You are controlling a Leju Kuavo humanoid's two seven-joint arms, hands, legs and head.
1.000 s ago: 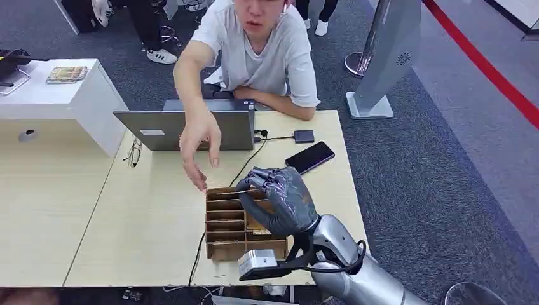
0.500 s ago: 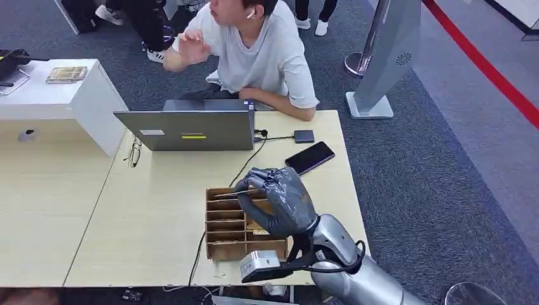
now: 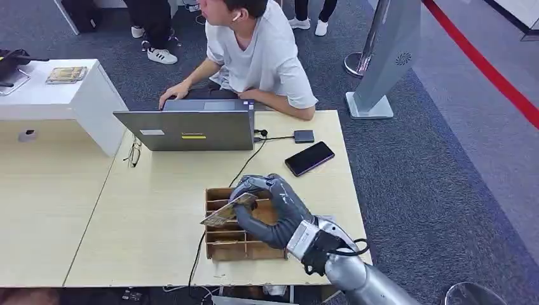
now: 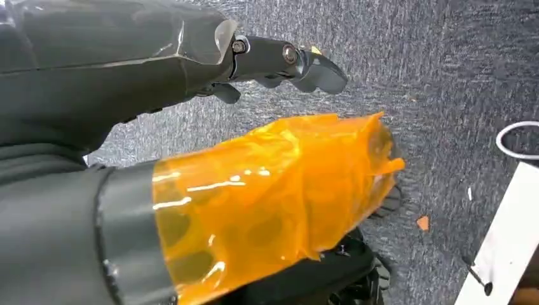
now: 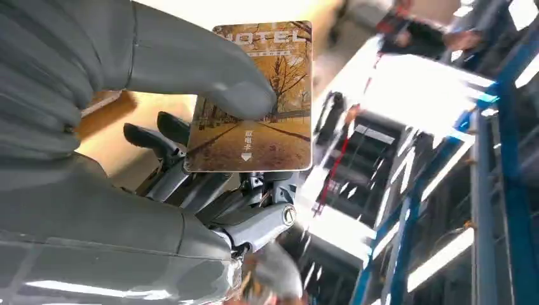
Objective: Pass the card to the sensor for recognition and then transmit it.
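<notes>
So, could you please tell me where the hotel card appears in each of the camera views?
Head view: the card is held by the right hand above the wooden slotted box.
Right wrist view: card upper centre, printed face to the camera, pinched under the thumb.
Left wrist view: not in it.
Shared landmark: the right hand itself.

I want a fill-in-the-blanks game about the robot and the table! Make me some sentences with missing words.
1. The right hand holds a ____ printed with the word HOTEL.
2. The card hangs over a brown cardboard ____ with slots.
3. The phone lies on the table with its dark ____ facing up.
4. The person rests a hand on the ____.

Missing words: card; box; screen; laptop
</notes>
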